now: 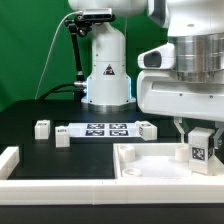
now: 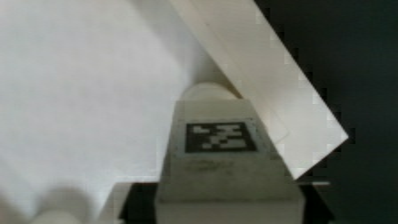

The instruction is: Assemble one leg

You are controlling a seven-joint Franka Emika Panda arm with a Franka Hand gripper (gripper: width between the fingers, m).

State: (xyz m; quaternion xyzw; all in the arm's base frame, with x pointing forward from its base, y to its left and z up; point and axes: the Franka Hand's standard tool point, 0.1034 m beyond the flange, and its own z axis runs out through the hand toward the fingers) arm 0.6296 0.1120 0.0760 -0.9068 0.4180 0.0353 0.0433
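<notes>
The arm point(image 1: 190, 55) fills the upper part of the exterior view's right; its upper links are cut off by the frame edge, and its base point(image 1: 105, 70) stands at the far side of the black counter point(image 1: 40, 105). The large white tray piece point(image 1: 140, 172) with raised rims lies in the foreground. Its side toward the exterior view's right runs out of frame, so its full outline is not shown. The marker board point(image 1: 105, 130) lies flat beyond the tray piece, with its tags facing up. The pincer point(image 1: 199, 136) hangs over the tray piece and pinches the leg point(image 1: 198, 150) by its upper end. The jaws stand on either side of the block, which is held upright with its square tag facing the exterior camera. In the wrist view the leg point(image 2: 217, 140) points down at the tray floor just beside an inner rim point(image 2: 267, 70), and the pincer's two dark fingers show on either side of the leg. Whether the leg's lower end touches the tray floor cannot be determined. Three small white blocks point(image 1: 42, 128), point(image 1: 63, 134), point(image 1: 148, 127) rest near the marker board. Another white part point(image 1: 8, 160) is cut off at the exterior view's left.
</notes>
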